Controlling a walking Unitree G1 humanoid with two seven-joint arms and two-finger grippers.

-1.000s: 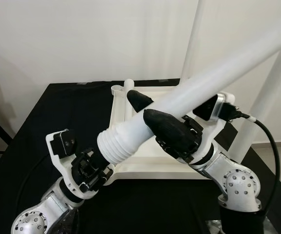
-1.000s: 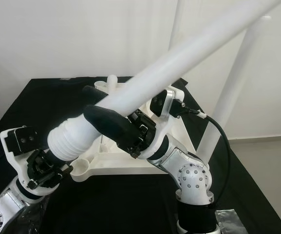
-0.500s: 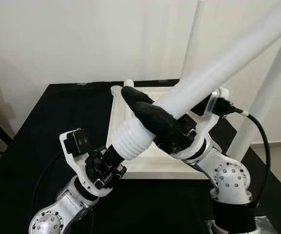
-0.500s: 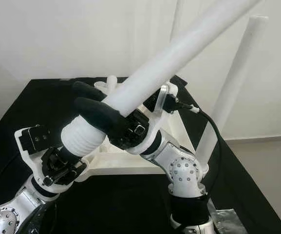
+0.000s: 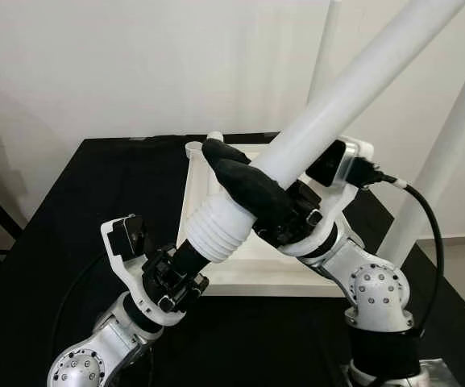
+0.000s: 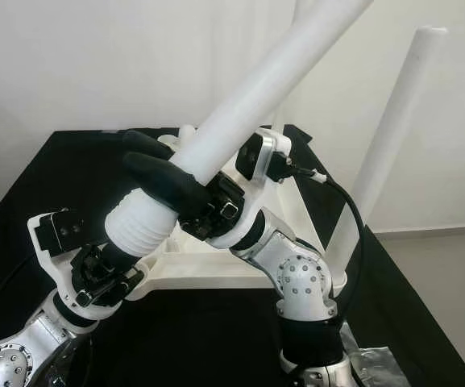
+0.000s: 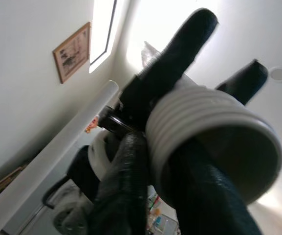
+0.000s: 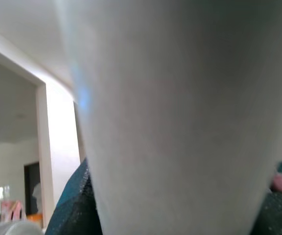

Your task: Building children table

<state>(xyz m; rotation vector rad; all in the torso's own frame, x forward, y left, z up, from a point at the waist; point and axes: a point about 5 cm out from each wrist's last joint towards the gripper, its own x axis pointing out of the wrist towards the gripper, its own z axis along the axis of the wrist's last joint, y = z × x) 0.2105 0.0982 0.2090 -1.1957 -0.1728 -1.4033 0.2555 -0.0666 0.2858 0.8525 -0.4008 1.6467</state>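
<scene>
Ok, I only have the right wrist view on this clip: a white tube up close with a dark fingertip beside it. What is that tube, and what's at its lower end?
Observer: It's a long white table leg, slanting up toward the robot's right. Its lower end is a ribbed thread.
Operator: Who holds it?
Observer: The right gripper is clamped around the leg just above the thread.
Operator: And the left arm?
Observer: The left gripper sits right at the threaded tip.
Operator: Where's the tabletop?
Observer: The white tabletop lies upside down on the black table, behind the grippers.
</scene>
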